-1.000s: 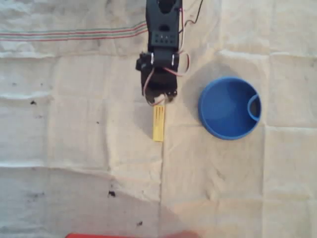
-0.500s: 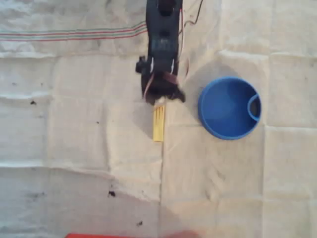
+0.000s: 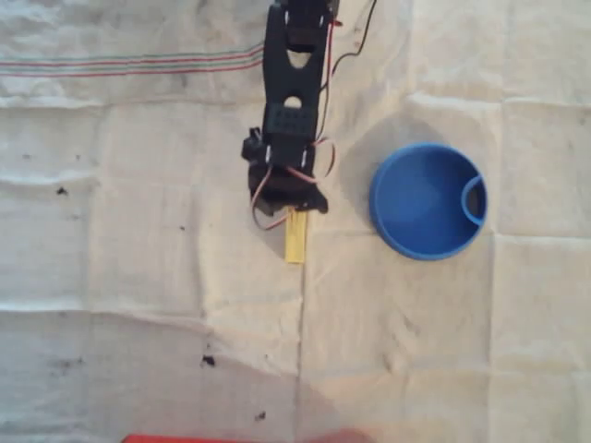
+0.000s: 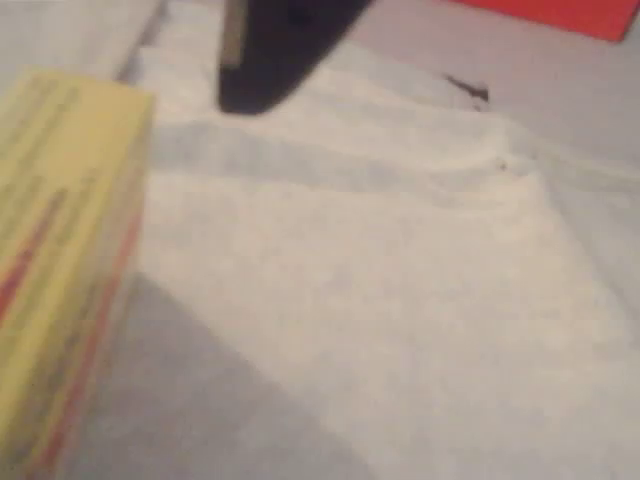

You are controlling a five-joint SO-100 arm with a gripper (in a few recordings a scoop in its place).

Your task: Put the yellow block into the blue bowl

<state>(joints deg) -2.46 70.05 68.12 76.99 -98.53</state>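
The gripper (image 3: pixel 294 210) sits low over the block's (image 3: pixel 295 238) top end; its jaws are apart. The block lies on the cloth (image 3: pixel 138 277), most of it reaching out past the fingertips. To grip well, centre the jaws across its narrow width before closing. The bowl (image 3: pixel 428 200) stands apart, right of the gripper in the overhead view. The wrinkled cloth could snag

Black arm reaching down from top edge, gripper (image 3: pixel 294 205) lowered, jaws part open
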